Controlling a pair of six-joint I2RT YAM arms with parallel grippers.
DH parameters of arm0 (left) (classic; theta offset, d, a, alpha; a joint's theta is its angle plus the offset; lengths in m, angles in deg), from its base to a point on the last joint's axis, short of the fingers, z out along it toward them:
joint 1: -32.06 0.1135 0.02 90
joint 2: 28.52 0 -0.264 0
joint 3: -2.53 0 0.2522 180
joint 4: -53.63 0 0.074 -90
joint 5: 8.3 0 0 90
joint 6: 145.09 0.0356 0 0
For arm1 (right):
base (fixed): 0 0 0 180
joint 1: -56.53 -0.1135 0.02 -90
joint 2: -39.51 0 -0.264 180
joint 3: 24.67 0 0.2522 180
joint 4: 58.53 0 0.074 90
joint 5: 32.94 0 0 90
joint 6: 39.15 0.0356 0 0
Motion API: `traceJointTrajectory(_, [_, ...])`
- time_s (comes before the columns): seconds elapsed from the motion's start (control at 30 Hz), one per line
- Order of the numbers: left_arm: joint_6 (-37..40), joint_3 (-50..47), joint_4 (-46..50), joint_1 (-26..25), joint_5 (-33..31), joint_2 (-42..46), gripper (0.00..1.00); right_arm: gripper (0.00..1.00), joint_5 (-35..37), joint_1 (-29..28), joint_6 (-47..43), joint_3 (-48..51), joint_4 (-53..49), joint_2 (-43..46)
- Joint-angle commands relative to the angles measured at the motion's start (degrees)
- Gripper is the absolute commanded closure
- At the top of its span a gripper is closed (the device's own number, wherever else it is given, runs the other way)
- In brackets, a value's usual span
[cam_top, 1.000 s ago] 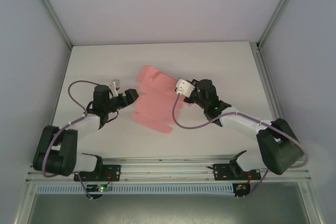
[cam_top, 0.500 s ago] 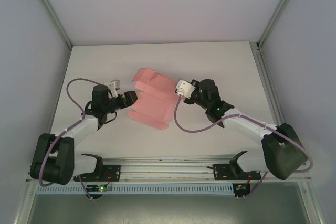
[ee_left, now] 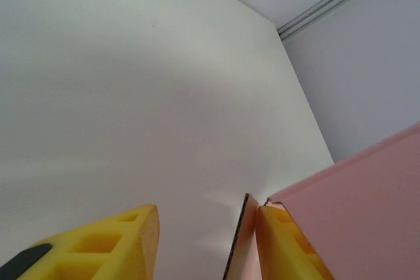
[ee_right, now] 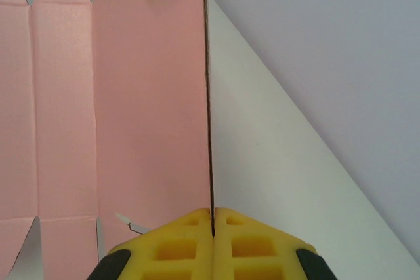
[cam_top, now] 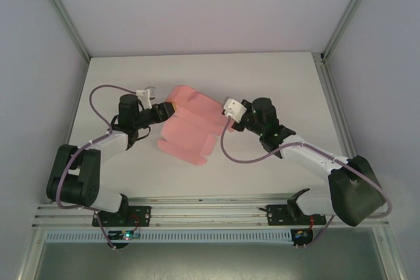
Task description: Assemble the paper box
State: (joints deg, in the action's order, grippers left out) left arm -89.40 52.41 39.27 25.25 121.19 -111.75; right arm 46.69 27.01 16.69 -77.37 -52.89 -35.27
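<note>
- Pink box [cam_top: 189, 126] is an unfolded sheet with flaps, in the middle of the table [cam_top: 282, 77], between your two grippers
- Your right gripper [ee_right: 212, 218] is clamped tight on the sheet's right edge, card pinched in the jaws
- Your left gripper [ee_left: 207, 218] sits at the sheet's left edge, jaws about half open, a card edge touching the inside of one finger [ee_left: 282, 254]

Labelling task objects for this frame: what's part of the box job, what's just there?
Job: card, its edge pinched by the right gripper; left gripper, open at the opposite edge.
Just there: table, rail.
</note>
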Motion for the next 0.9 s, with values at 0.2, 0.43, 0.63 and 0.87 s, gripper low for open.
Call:
traceJointTrajectory(0.2, [1.75, 0.09, -2.93, -0.62, 0.76, 0.05, 0.94, 1.00, -2.51, 1.10, 6.62, -3.51, -1.78, -0.53])
traceJointTrajectory(0.43, [10.66, -1.40, 0.93, -3.39, -5.96, 3.68, 1.00, 1.00, -1.10, 1.13, 12.06, -6.43, -6.02, -2.63])
traceJointTrajectory(0.63, [26.66, -0.89, 15.18, -14.84, -29.51, 12.85, 1.00, 1.00, 1.10, -0.07, 13.93, -8.57, -9.33, -4.53])
traceJointTrajectory(0.87, [30.89, 1.13, 20.95, -19.04, -37.64, 14.51, 1.00, 1.00, 5.09, -2.81, 16.01, -11.80, -13.13, -6.33])
